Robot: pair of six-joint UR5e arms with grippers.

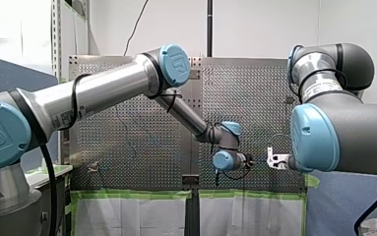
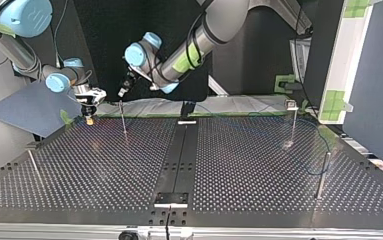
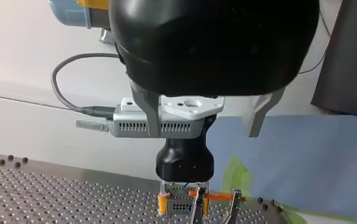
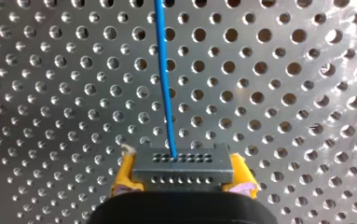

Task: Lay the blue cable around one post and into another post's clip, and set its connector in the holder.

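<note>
My right gripper (image 2: 88, 118) holds the small grey multi-hole connector (image 4: 181, 168) at the top view's upper left.
Its yellow pads (image 4: 124, 176) pinch the connector's sides above the perforated metal table (image 4: 283, 93); the thin blue cable (image 4: 164, 84) runs straight ahead. My left gripper (image 3: 204, 134) hangs nearby, metal fingers (image 3: 152, 116) spread wide.

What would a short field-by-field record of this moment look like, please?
right gripper: shut on connector, yellow pads showing
connector: grey, held over the table, no holder around it
blue cable: runs from the connector ahead over the table
left gripper: open, holding nothing, near the top of a thin post
clip post: upright at the top view's right; cable in its clip: cannot tell
</note>
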